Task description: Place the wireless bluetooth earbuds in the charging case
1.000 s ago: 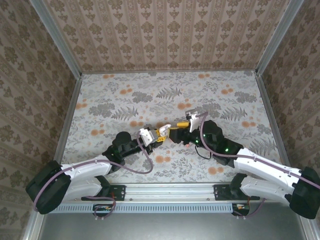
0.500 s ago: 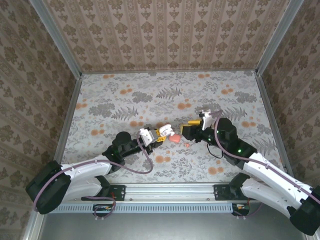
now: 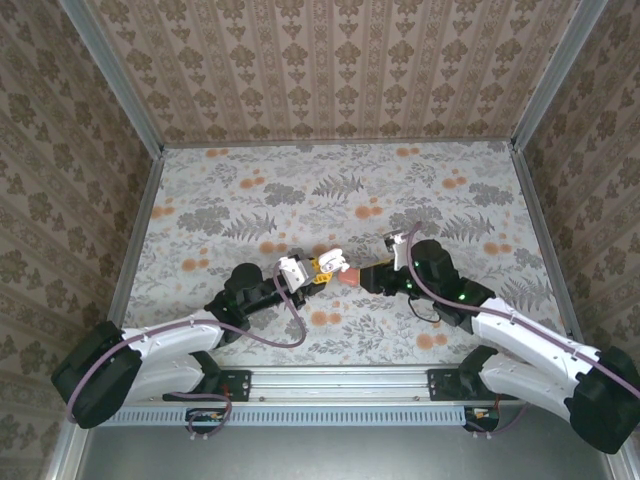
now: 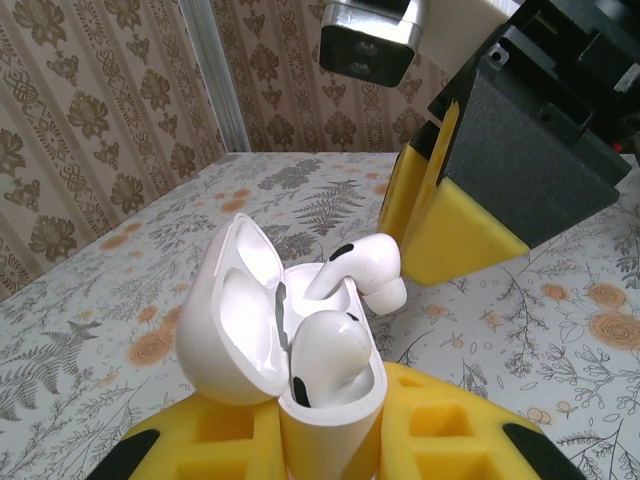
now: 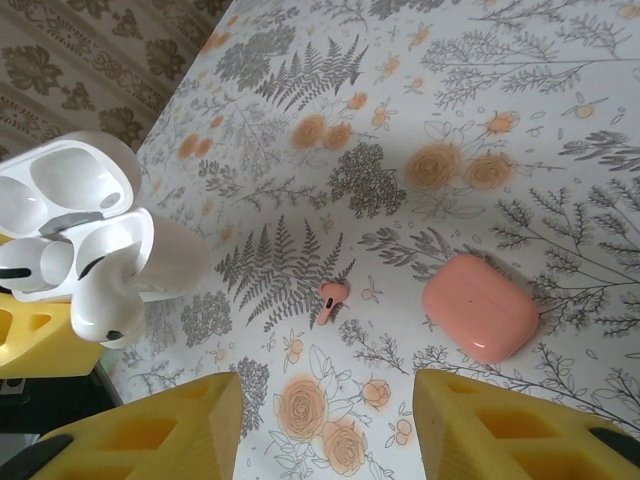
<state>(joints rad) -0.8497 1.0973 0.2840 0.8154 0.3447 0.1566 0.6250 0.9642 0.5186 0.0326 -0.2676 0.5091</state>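
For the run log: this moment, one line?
left claw: shut on white case, lid open | white earbud: sticking out | right claw: open, facing pink earbud | pink case: closed

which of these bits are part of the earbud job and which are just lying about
Job in hand: open white case in the left gripper; one white earbud seated; second white earbud sticking out.
Lying about: pink earbud; closed pink case. Both loose near the open right gripper, perhaps next.

The left tool (image 4: 330, 450) is running off the bottom edge, its fingers (image 4: 450, 425) covering the base of the white case (image 4: 240, 320). The right tool (image 5: 330, 425) is getting cropped below too. From above, the pink case (image 3: 351, 279) is appearing too small for detail.
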